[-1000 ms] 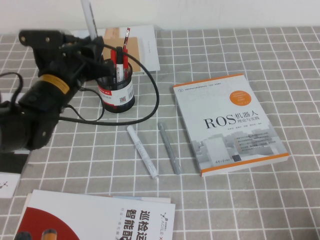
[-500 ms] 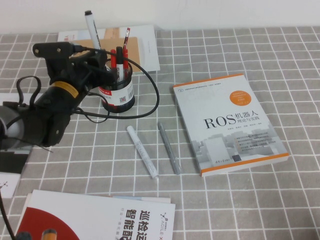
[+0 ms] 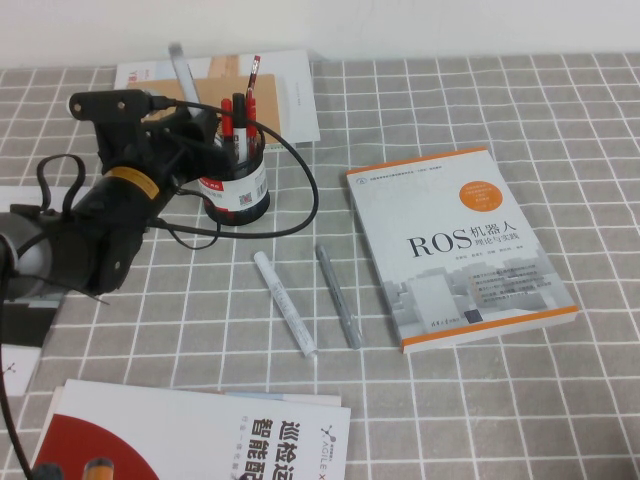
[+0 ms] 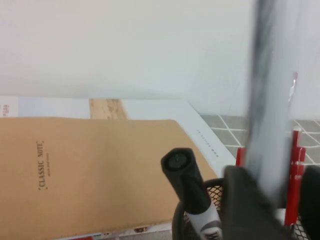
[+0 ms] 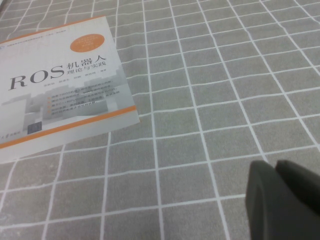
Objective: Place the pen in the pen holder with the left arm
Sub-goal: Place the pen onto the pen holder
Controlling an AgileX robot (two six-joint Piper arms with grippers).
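Observation:
The pen (image 3: 179, 72) stands nearly upright, blurred, between the fingers of my left gripper (image 3: 205, 140), just behind and left of the pen holder (image 3: 238, 190). In the left wrist view the pen (image 4: 270, 100) is a blurred grey streak between the jaws of my left gripper (image 4: 280, 200); a gap shows beside it, so the jaws stand open. The holder's mesh rim (image 4: 178, 220) lies right below, holding another black-capped marker (image 4: 182, 170) and red pens (image 4: 295, 165). My right gripper (image 5: 277, 175) is shut and empty over bare tablecloth, out of the high view.
A ROS book (image 3: 455, 245) lies at the right. An all-white marker (image 3: 285, 302) and a slim grey pen (image 3: 338, 295) lie in the middle. A brown notebook (image 3: 225, 75) lies behind the holder. A booklet (image 3: 190, 440) is at the front left. A black cable (image 3: 300, 200) loops around the holder.
The pen has dropped lower step by step and is now blurred in motion. The left arm has lowered and settled next to the holder.

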